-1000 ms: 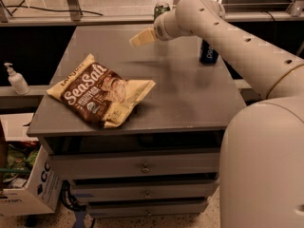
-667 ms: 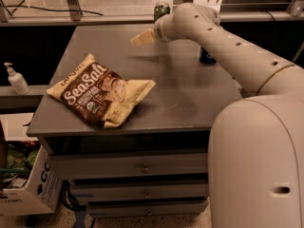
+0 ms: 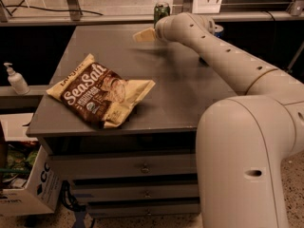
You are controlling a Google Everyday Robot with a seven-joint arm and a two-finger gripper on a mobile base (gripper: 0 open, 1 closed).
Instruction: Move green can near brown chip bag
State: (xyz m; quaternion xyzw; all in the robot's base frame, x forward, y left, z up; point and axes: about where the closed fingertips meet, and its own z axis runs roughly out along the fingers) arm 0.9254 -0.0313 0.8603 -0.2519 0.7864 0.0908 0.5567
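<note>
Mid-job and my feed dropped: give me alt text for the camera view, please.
The gripper is over the far side of the table, close to the green can at the back edge. The brown chip bag lies near the front left corner, well apart from the can.

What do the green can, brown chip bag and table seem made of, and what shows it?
Green can: likely metal; shiny silver top.
Brown chip bag: probably plastic film; crinkled, glossy.
Table: smooth grey, dull sheen; perhaps metal or laminate.
Gripper: beside the can, over the table's far edge.
</note>
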